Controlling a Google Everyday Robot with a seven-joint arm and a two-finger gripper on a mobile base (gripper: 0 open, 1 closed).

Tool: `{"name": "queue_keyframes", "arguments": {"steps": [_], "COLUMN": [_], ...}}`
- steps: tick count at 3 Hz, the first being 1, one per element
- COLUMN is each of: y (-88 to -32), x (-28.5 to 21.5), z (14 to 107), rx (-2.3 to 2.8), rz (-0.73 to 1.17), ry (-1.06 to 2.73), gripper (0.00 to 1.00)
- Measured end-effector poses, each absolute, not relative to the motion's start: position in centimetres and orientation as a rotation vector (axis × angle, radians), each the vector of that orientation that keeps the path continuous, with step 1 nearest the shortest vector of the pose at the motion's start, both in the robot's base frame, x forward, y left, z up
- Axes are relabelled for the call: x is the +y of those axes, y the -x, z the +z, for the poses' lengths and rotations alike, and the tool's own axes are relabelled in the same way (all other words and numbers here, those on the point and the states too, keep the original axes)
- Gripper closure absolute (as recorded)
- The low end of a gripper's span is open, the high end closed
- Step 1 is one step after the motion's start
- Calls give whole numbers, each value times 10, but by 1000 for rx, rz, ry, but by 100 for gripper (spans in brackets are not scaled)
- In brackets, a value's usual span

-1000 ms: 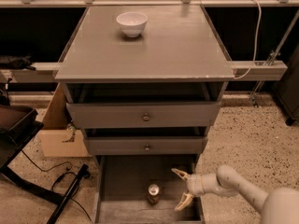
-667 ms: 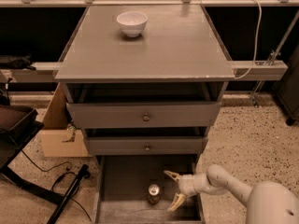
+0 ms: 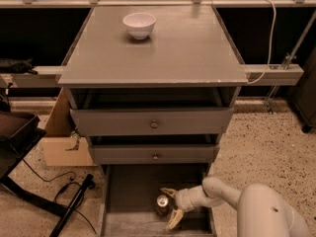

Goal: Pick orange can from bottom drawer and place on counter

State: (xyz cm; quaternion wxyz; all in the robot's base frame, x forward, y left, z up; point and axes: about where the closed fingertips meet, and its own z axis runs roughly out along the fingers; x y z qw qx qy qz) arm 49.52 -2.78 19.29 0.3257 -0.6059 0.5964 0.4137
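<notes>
The orange can (image 3: 162,204) stands upright on the floor of the open bottom drawer (image 3: 128,196), silver top showing. My gripper (image 3: 171,206) reaches in from the right on a white arm, low in the drawer. Its two pale fingers are spread, one (image 3: 168,192) behind the can and one (image 3: 174,219) in front, close around its right side. The counter (image 3: 173,48) is the flat grey cabinet top above.
A white bowl (image 3: 139,24) sits at the back left of the counter. Two knobbed grey drawers (image 3: 154,124) stand part open above the bottom drawer. A cardboard box (image 3: 61,142), cables and a dark stand lie on the floor at left.
My gripper has moved left inside the bottom drawer, from well to the right of the can to having its spread fingers around the can's right side. The can has not moved.
</notes>
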Motion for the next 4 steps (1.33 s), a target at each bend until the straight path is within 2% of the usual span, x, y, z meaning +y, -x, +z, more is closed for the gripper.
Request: {"name": "queue_keyframes", "arguments": {"steps": [1,4], "y": [-497,-499], "x": [-6,-5], "z": [178,177], "rx": [1551,1549], "rz": [1136,1132], "ry": [1601,1603], "gripper": [16,86]}}
